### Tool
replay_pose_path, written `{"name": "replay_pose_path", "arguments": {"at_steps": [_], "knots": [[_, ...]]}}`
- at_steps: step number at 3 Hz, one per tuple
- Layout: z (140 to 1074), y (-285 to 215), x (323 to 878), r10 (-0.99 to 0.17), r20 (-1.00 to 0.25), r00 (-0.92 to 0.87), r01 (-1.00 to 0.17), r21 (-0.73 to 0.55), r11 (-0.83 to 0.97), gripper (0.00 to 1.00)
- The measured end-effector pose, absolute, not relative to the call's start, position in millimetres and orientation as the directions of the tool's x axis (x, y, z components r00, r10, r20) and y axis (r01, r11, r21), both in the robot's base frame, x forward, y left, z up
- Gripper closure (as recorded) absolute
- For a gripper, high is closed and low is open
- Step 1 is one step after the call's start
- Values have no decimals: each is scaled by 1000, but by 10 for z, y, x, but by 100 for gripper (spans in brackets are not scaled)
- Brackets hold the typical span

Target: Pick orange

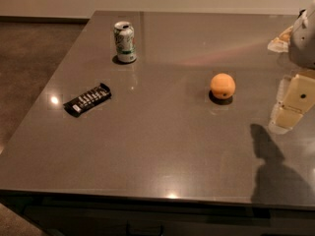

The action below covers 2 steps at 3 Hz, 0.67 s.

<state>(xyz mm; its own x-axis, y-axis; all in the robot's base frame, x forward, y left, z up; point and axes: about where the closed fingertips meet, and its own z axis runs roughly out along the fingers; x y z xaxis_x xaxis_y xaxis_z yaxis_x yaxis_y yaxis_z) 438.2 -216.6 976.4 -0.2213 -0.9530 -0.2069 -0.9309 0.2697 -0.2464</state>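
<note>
Well apart from end effector [291, 104], orange [222, 85].

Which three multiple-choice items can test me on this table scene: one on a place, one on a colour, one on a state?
1. Where is the gripper relative to the orange?
A. Apart from it, nearer the picture's right edge
B. Directly above it
C. Touching it

2. What colour is the snack bar wrapper?
A. Red
B. Mainly black
C. Yellow

3. How is the soda can standing?
A. Upright
B. On its side
C. Crushed flat

Answers: 1 A, bare table shows between them; 2 B, the wrapper is dark with pale print; 3 A, its top faces up.
</note>
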Motion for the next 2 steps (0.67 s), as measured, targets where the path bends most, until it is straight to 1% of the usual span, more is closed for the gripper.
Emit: {"name": "replay_pose_path", "arguments": {"at_steps": [1, 2], "knots": [[9764, -2166, 4382, -953, -207, -221, -931, -246, 270, 0], [9735, -2135, 4533, -946, -224, -233, -932, -228, 284, 0]]}}
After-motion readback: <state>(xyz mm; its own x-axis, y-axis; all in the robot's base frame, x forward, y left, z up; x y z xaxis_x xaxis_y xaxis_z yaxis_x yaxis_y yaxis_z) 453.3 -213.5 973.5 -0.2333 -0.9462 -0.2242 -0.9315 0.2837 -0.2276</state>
